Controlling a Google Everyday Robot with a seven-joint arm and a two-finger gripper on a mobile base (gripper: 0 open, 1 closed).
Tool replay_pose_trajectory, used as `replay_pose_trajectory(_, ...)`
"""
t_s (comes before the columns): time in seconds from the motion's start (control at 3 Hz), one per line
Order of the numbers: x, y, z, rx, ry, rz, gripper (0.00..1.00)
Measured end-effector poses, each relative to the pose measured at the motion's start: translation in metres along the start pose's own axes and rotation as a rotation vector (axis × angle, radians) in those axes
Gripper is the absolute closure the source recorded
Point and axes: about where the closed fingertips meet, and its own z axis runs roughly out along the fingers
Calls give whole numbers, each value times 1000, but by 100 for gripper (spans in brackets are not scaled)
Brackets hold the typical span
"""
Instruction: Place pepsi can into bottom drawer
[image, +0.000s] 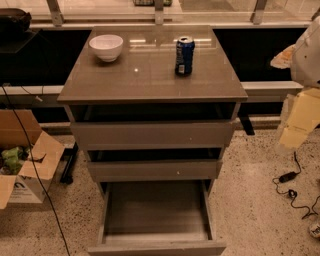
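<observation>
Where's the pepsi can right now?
The pepsi can stands upright on the cabinet top, right of center, with the white bowl to its left. The gripper hangs at the view's right edge, away from it.

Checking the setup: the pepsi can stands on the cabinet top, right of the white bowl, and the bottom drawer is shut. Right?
No: the camera view shows the bottom drawer pulled open. The pepsi can does stand right of the white bowl on the cabinet top; the gripper is at the right edge.

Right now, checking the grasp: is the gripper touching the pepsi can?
Apart. Camera view shows the gripper at right edge, bare cabinet top between it and the pepsi can.
</observation>
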Motion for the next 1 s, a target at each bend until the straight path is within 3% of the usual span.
replay_pose_trajectory(0.33, -4, 0, 1, 3, -16, 4, 0)
replay_pose_trajectory(0.67, -17, -1, 2, 11, -78, 22, 0)
replay_pose_trajectory(1.0, -40, -15, 13, 11, -198, 59, 0)
